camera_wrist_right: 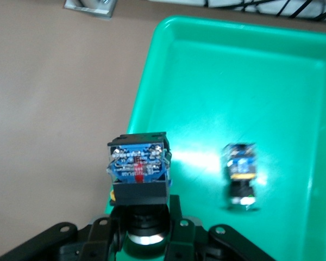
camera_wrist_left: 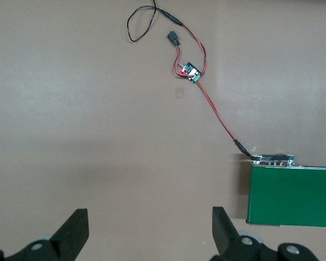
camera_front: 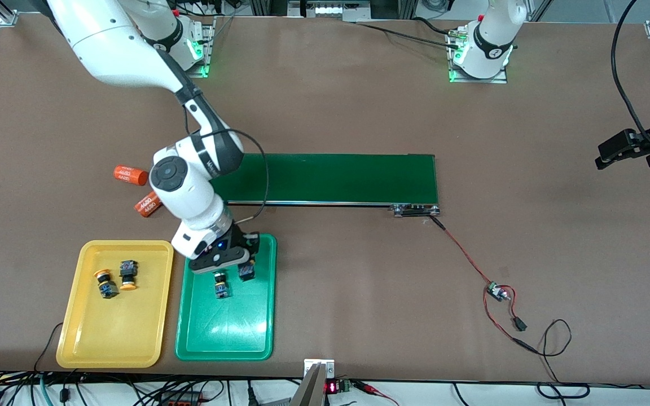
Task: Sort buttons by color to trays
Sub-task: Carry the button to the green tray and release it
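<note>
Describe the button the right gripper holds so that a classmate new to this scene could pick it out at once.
Find the green tray, beside the yellow tray. Over its end nearest the conveyor belt hangs the right gripper. The button clamped there is the only one off a tray floor; another button lies loose in the tray.

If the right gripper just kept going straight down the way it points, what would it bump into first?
Probably the green tray. The right gripper points down over it, shut on a button, so that button would likely touch the tray floor first, beside the button already lying there.
</note>
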Controlling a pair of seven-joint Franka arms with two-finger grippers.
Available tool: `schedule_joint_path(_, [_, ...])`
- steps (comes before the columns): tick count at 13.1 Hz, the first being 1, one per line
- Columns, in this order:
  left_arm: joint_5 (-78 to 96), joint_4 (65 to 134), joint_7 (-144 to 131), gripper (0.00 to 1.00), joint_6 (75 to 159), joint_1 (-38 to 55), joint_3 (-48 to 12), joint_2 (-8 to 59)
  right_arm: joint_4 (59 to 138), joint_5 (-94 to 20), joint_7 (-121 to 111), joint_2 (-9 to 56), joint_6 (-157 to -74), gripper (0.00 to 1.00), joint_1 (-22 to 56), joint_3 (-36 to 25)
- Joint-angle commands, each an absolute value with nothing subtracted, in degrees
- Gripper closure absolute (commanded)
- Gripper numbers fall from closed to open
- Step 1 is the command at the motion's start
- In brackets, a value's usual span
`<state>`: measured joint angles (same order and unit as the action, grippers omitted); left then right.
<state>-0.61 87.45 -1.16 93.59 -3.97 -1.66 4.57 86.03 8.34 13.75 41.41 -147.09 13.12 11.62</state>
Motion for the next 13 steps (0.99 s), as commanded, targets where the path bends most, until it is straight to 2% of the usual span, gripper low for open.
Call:
schedule_joint_path(1, [0.88,87.19,0.18,0.00,93.96,-4.39,-1.67,4.92,78.86,8.79,12.22,45.78,-147.04,1.00,13.27,11.16])
schedule_joint_path(3, [0.88,87.19,0.18,0.00,93.96,-4.39,-1.67,5.10,76.38,8.79,12.13,48.16,-147.48,1.00,13.45,11.16])
schedule_joint_path(7, [0.88,87.19,0.18,0.00,94.31,-4.39,-1.67,5.19,76.38,8.96,12.30,51.94,-153.80,0.98,13.89,10.99])
schedule_joint_path(9, [0.88,87.36,0.18,0.00,94.31,-4.39,-1.58,5.19,76.38,8.96,11.69,53.08,-154.07,0.96,13.80,10.99])
schedule_joint_path(10, [0.88,87.36,0.18,0.00,94.31,-4.39,-1.58,5.19,76.38,8.96,10.56,53.52,-154.07,0.89,13.62,10.99])
schedule_joint_path(11, [0.88,87.36,0.18,0.00,94.31,-4.39,-1.58,5.36,76.38,8.96,9.50,53.87,-154.07,0.73,13.36,10.99])
schedule_joint_path(12, [0.88,87.36,0.18,0.00,94.31,-4.39,-1.58,5.45,76.38,8.88,9.49,54.40,-154.07,0.35,13.36,10.99])
schedule_joint_path(13, [0.88,87.36,0.18,0.00,94.31,-4.39,-1.58,5.45,76.46,8.88,9.58,54.75,-154.51,0.17,13.27,10.99])
